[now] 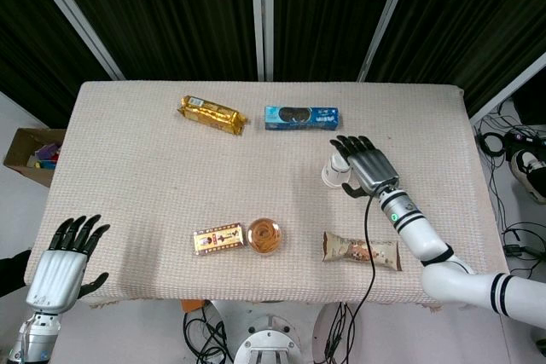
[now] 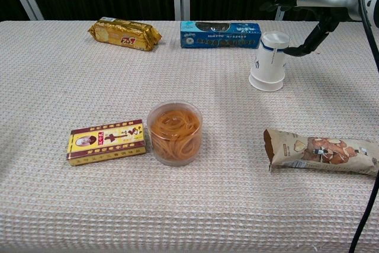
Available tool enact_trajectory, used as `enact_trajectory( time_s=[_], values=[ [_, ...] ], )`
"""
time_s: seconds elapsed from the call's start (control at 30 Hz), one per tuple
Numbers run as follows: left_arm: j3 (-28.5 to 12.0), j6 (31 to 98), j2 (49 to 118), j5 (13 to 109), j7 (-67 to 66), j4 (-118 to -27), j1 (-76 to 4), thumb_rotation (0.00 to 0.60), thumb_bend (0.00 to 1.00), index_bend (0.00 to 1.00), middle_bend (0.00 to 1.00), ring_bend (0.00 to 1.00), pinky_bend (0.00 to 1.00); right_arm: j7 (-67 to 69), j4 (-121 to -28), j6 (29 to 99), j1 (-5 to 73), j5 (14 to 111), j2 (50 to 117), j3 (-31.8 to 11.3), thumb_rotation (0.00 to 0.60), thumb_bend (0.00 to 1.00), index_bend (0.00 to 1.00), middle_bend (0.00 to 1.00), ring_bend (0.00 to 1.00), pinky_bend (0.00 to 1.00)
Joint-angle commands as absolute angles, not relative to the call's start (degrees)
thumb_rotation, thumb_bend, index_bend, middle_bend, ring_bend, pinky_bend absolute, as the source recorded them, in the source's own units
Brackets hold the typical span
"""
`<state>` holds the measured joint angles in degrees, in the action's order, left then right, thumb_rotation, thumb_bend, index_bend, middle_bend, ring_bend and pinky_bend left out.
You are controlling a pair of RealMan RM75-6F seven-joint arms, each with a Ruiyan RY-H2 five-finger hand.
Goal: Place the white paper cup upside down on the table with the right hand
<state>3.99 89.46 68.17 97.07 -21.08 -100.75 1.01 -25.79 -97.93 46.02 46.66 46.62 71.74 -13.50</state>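
The white paper cup (image 2: 269, 61) stands upside down on the table, wide rim down, right of centre; in the head view the cup (image 1: 331, 176) is partly covered by my right hand (image 1: 365, 165). That hand hovers over the cup with its fingers (image 2: 277, 2) stretched out above the cup's top and apart from it. The thumb (image 2: 305, 45) reaches down to the cup's right side, at or very near its wall. Nothing is gripped. My left hand (image 1: 61, 263) hangs with fingers spread at the table's near left corner, holding nothing.
A blue biscuit box (image 2: 220, 34) lies just behind the cup. A gold snack pack (image 2: 124, 33) lies at the back left. A noodle tub (image 2: 174, 133) and a yellow box (image 2: 106, 141) sit near the front, with a brown snack bar (image 2: 323, 151) at the front right.
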Motion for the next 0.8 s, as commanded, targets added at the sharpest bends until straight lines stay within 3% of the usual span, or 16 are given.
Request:
enact_trajectory(
  time_s=[0.03,0.8],
  values=[
    [4.0,89.1,68.4,96.8,-20.9,-100.5,0.9,0.600,0.13,0.20,0.10,0.09,0.12,-26.1,-96.7,45.5,48.5,43.2,72.6,-13.0,0.600,0.32,0.00,0.05,0.00,0.00],
    [4.2,89.8,69.0,95.6,-18.9,-98.7,2.0,0.600,0.13,0.20,0.10,0.09,0.12,-33.4,-93.0,44.5,59.5,27.9,73.9,-8.2,0.600,0.43,0.12,0.07,0.00,0.00]
  ],
)
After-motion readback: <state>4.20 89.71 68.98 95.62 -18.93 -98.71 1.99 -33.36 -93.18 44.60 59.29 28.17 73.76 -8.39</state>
